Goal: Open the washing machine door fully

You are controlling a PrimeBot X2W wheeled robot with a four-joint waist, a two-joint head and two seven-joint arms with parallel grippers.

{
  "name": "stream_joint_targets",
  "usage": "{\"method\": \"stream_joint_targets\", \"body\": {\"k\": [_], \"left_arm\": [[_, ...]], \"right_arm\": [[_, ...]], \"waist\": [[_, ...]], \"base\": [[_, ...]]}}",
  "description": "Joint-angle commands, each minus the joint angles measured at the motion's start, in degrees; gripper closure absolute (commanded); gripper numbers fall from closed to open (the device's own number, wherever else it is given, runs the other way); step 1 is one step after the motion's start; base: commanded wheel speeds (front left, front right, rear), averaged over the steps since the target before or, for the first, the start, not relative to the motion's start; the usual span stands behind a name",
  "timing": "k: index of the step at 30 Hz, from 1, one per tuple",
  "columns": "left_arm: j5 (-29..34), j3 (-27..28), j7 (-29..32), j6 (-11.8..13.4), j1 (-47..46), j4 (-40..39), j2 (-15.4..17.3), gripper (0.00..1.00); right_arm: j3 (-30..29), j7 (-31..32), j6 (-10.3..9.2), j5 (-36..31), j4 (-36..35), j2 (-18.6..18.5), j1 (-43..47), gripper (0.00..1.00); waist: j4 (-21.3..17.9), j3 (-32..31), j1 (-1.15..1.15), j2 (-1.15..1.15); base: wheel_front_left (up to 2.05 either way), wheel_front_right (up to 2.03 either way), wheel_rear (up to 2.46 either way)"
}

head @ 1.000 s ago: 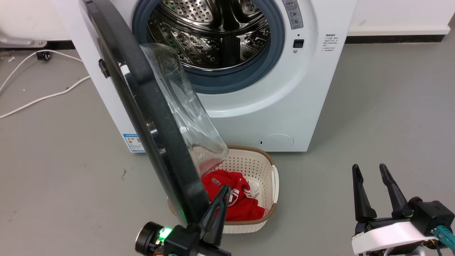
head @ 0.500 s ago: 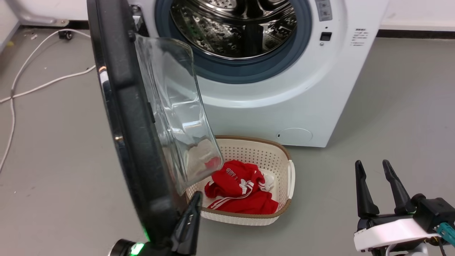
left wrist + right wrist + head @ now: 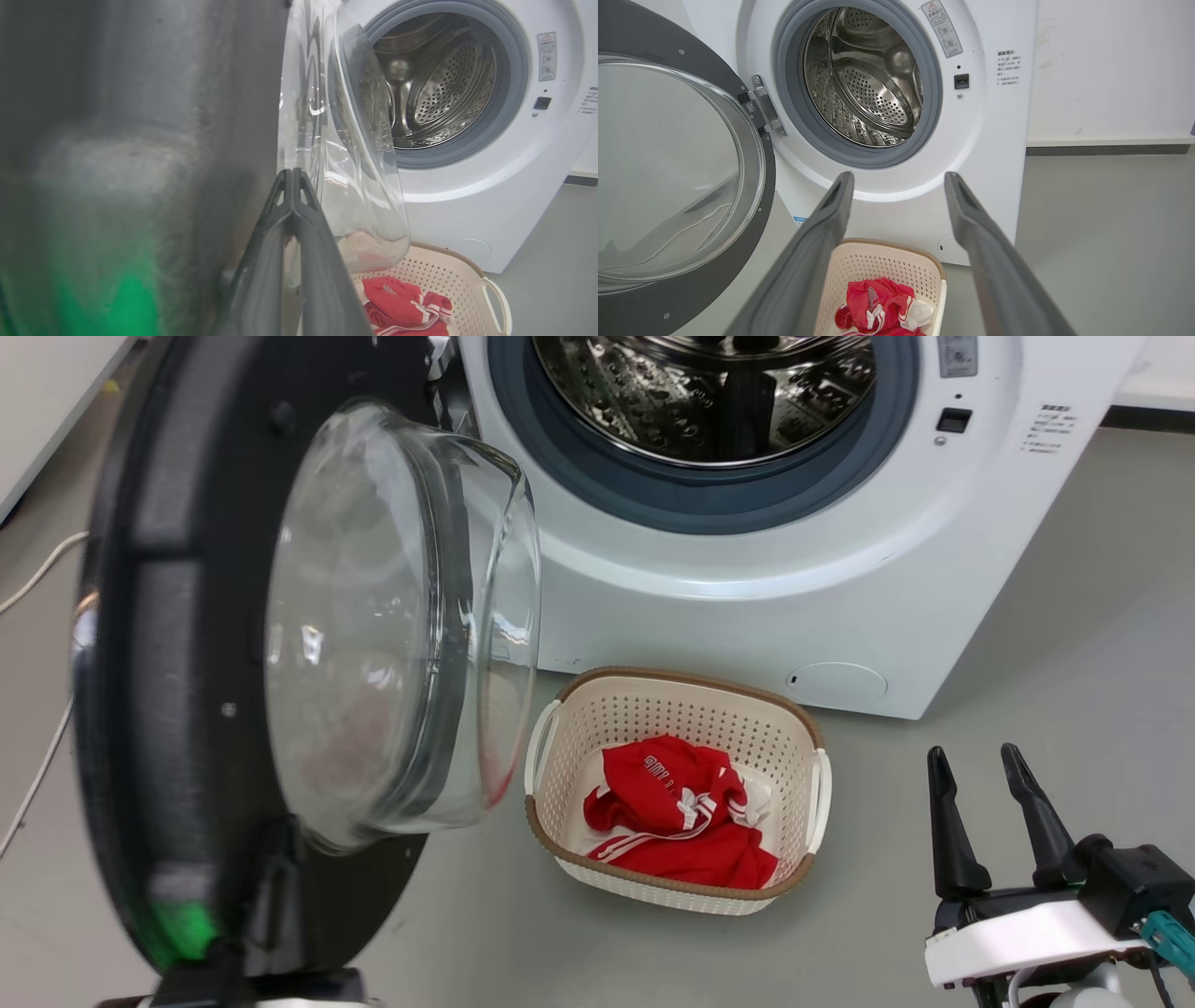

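The door (image 3: pixel 168 616), its top cut off, hangs at nine o'clock of the drum (image 3: pixel 709 392), swung wider than before. Left gripper (image 3: pixel 292 173), fingers together, lies beside its blurred rim; right gripper (image 3: pixel 971 756) is spread and empty.

Washing machine door (image 3: pixel 159 616) swung wide at the left, its bulging glass bowl (image 3: pixel 373 616) toward the camera. Steel drum (image 3: pixel 709 392) exposed behind. On the floor before the machine, a pale basket (image 3: pixel 672 683) with a red garment (image 3: pixel 681 812). At lower right, right gripper (image 3: pixel 973 756), fingers apart.
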Motion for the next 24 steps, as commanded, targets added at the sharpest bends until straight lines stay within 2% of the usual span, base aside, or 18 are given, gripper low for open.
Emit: {"method": "stream_joint_targets", "body": {"k": [1,8,16,24], "left_arm": [[-0.49,1.95,0.14,0.54,-0.36,0.2,0.87,1.0],[-2.82,9.92,0.14,0.43,-3.5,3.01,3.22,1.0],[-6.46,19.11,0.14,-0.94,-9.69,10.77,6.62,1.0],[-8.81,25.81,0.14,-3.02,-15.94,19.19,10.2,1.0]], "right_arm": [[0.04,-0.09,-0.03,-0.54,-0.15,0.02,-0.82,0.0],[0.26,-0.09,-0.03,-1.09,-0.36,0.02,-2.06,0.0],[0.34,-0.09,-0.03,-1.94,-0.61,0.02,-3.42,0.0],[0.01,-0.09,-0.03,-2.3,-0.76,0.02,-4.26,0.0]], "waist": [[0.63,0.59,-0.01,0.0],[1.38,2.36,-0.01,0.0],[0.45,4.57,-0.01,0.0],[-0.39,6.21,-0.01,0.0]], "base": [[0.0,0.0,0.0],[0.0,0.0,0.0],[0.0,0.0,0.0],[0.0,0.0,0.0]]}}
